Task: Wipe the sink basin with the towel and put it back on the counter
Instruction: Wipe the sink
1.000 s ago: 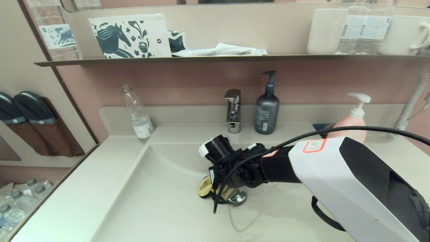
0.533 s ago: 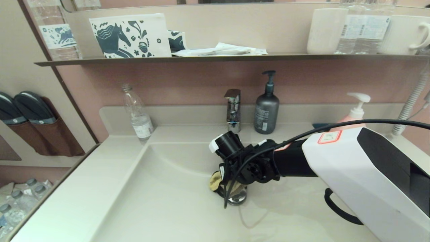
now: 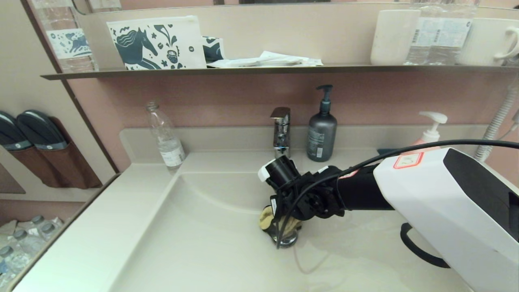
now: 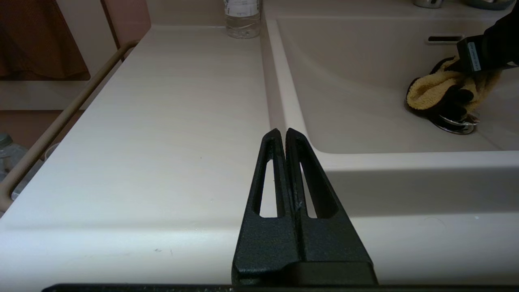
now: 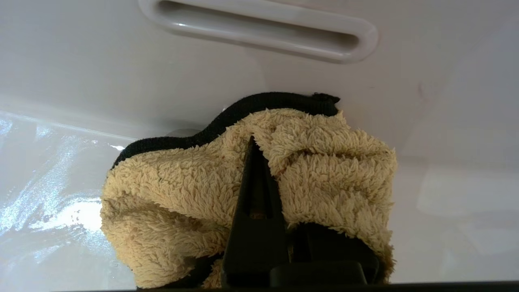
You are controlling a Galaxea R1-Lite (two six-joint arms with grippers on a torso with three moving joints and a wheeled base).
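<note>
The mustard-yellow towel (image 3: 267,216) with dark edging is bunched on the floor of the cream sink basin (image 3: 194,231), lying over the chrome drain plug (image 3: 286,242). My right gripper (image 5: 259,142) is shut on the towel (image 5: 170,186); one black finger (image 5: 251,194) shows and the cloth covers the other. The slot overflow (image 5: 259,28) is just beyond it on the back wall. My left gripper (image 4: 282,132) is shut and empty, parked over the counter (image 4: 162,121) left of the basin, out of the head view. In the left wrist view the towel (image 4: 429,91) rests against the plug (image 4: 456,125).
Behind the basin stand a chrome faucet (image 3: 281,132), a dark grey pump bottle (image 3: 322,129) and a pink soap bottle (image 3: 430,136). A clear plastic bottle (image 3: 166,138) is on the counter's back left. A dark shelf (image 3: 259,71) with cups and a pouch runs above.
My right gripper has dragged the towel rightward and slightly back across the basin floor, from left of the drain plug to on top of it. The left arm has not moved.
</note>
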